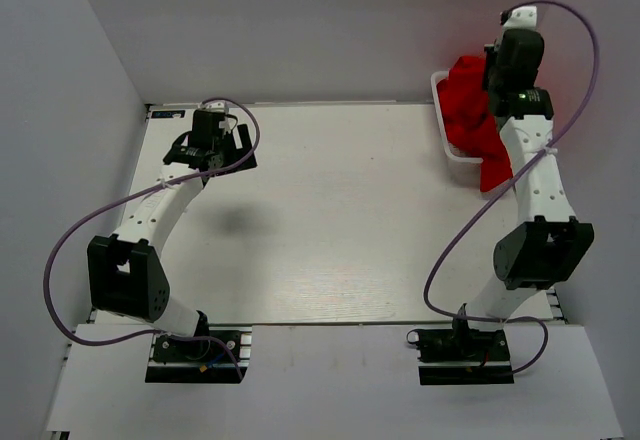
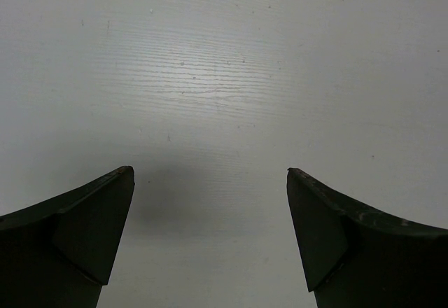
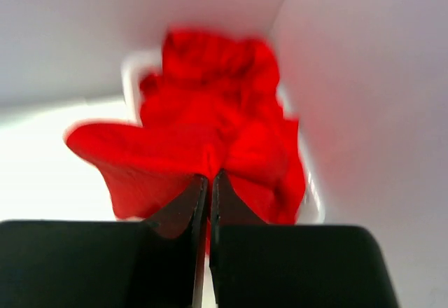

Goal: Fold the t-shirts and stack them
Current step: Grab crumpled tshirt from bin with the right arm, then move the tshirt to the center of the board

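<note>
My right gripper (image 3: 210, 180) is pinched tight on a fold of the red t-shirts (image 3: 210, 112). The heap is bunched just ahead of its fingertips in the white basket (image 1: 437, 95). My left gripper (image 2: 210, 175) gapes wide and holds nothing, with bare table (image 2: 224, 77) beneath it.

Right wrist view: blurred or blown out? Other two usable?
Right wrist view: shirts smeared soft, table washed out to white. Left wrist view: sharp, table grain clear, soft shadow between the fingers. Top view: even light, no glare, faint shadow beside the left arm.
</note>
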Tool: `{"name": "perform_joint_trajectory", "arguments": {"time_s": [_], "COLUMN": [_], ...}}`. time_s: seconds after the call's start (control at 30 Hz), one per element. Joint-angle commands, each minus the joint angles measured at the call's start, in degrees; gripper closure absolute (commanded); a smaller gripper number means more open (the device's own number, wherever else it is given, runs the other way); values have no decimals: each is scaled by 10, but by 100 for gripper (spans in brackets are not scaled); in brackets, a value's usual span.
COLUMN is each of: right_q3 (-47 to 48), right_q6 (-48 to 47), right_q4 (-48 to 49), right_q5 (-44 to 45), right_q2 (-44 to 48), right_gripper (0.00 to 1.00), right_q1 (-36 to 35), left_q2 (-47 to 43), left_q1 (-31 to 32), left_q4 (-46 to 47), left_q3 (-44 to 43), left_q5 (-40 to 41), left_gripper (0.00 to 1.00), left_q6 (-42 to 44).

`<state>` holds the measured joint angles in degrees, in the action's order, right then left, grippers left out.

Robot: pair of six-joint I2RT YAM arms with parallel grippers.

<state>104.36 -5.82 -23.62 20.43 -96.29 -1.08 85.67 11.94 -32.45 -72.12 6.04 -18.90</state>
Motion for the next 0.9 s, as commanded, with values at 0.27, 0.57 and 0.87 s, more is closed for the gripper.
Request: {"name": "perform_joint_trajectory", "arguments": {"time_s": [0.27,0.57,0.87], "right_q3": [235,256,38], "right_q6": [48,266,219], "right_q4": [219,393,364], "right_q5": [-257,-519,-604], "right_q2": [32,13,41], "right_gripper": [100,100,100], "right_q1": [-4,-34,-120], "left_q2": [-44,-71,-128], "left_q1": [-3,-3,-3], "left_q4": [3,-15,-74], "left_q3": [-43,-48,-43], "left_q5": [-27,-21,8], "left_gripper": [0,0,0], "left_q6": [15,15,-24]}}
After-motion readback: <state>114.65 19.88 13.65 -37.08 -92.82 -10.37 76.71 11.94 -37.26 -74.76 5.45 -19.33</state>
